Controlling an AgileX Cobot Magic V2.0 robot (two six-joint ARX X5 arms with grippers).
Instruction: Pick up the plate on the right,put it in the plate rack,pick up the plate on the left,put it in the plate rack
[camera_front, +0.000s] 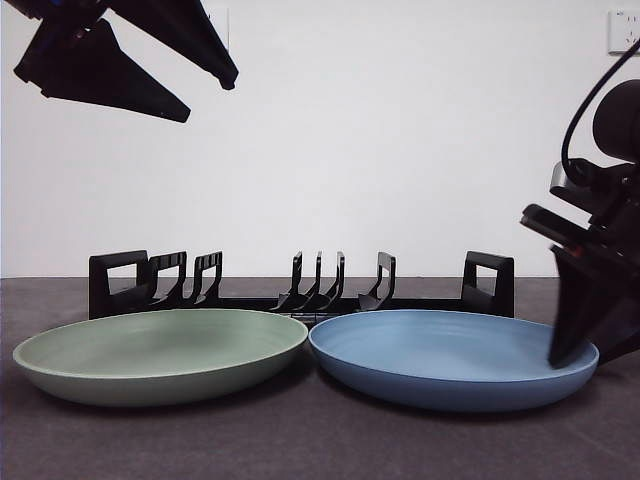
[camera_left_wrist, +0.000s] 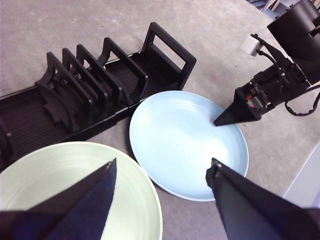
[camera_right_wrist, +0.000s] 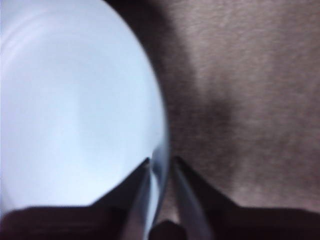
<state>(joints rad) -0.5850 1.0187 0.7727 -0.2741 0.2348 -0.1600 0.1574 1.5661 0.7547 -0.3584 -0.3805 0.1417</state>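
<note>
Rim of the blue plate (camera_right_wrist: 75, 115) sits between the right tool's (camera_right_wrist: 161, 167) nearly closed jaws; the plate rack (camera_front: 300, 290) lies at twelve o'clock behind it. Left tool (camera_left_wrist: 160, 185) hangs apart overhead.

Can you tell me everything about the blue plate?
The round, shallow, light blue plate looks like smooth matte plastic, with faint rings inside. It is empty and lies flat on the dark grey table, in front of the long black plastic plate rack. Beside it sits the round pale green plate; their rims look almost touching. The right claw has one black jaw on each side of the blue plate's rim, at its edge away from the green plate.
</note>
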